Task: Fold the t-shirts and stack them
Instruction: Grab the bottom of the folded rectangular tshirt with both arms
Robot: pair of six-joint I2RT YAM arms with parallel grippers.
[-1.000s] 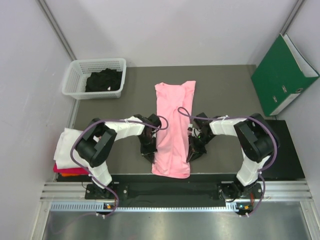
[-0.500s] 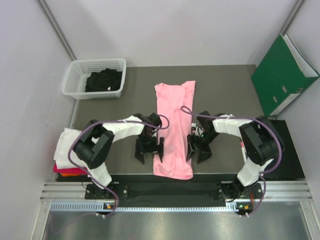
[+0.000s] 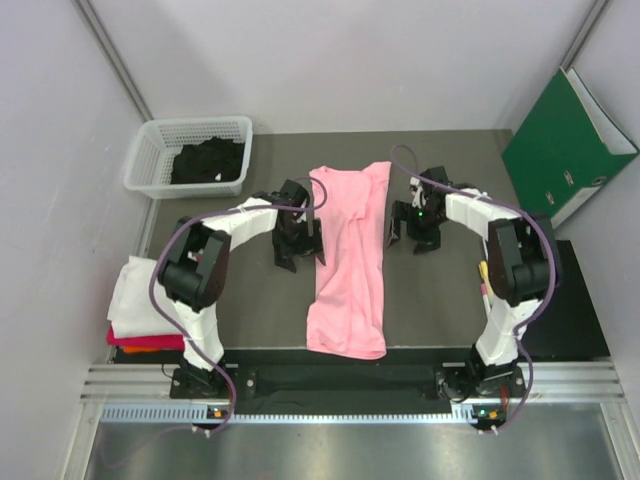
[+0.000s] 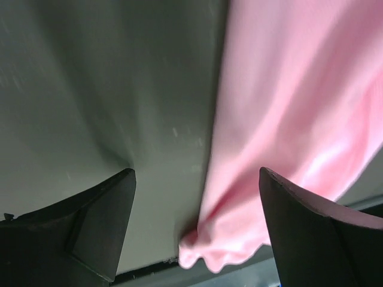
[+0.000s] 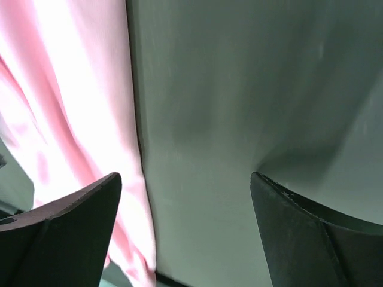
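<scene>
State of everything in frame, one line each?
pink t-shirt: flat on table, folded into long strip, unheld.
left gripper: open, empty, at its left edge.
right gripper: open, empty, by its right edge.
black t-shirt: crumpled in basket.
white t-shirt: folded, top of left stack.
magenta-red t-shirt: folded, under the white one.
green binder: closed, leaning on right wall.

White arms [image 3: 245, 214] with purple cables [image 3: 152, 287] end in black grippers [image 3: 300, 260] [image 3: 409, 240].

Left tool [image 3: 300, 258] and right tool [image 3: 410, 241] farther up pink t-shirt [image 3: 348, 270]
</scene>
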